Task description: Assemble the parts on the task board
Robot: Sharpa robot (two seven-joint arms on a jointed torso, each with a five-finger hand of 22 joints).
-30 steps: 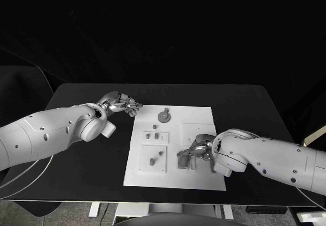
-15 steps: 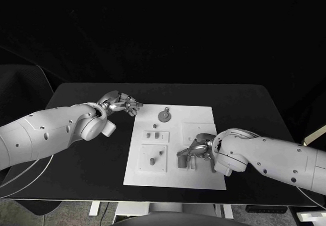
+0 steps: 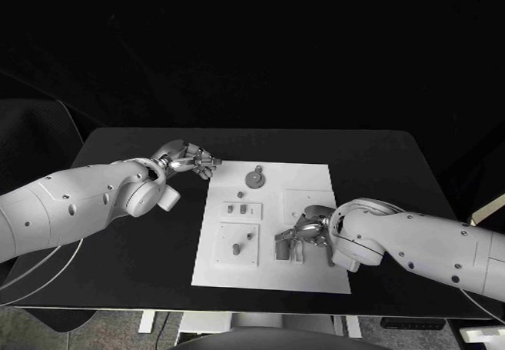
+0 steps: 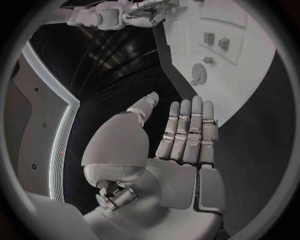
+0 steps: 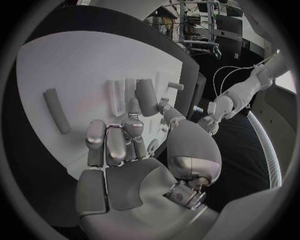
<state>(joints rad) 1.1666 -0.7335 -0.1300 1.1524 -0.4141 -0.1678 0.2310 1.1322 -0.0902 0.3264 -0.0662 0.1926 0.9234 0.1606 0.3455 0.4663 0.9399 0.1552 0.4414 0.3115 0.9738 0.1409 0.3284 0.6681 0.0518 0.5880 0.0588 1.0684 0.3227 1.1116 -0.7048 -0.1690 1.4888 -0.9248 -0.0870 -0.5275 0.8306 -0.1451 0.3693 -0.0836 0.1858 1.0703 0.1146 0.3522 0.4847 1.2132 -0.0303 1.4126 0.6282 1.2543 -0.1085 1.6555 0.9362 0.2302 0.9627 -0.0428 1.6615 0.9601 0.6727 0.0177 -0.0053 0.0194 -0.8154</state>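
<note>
On black table [image 3: 129,240] (matte, seemingly): task board [image 3: 316,281]

Task board [image 3: 316,277]: matt white, smooth plate. Table [image 3: 128,248]: matt black. Hands: left hand [image 3: 189,162], right hand [image 3: 303,232], glossy silver metal look. Arm shells: smooth white plastic.

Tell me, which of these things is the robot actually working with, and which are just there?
Part of the job:
- task board
- round part
- small grey parts
- right robot hand, over the board
- left robot hand, beside the board

Just there:
- black table
</note>
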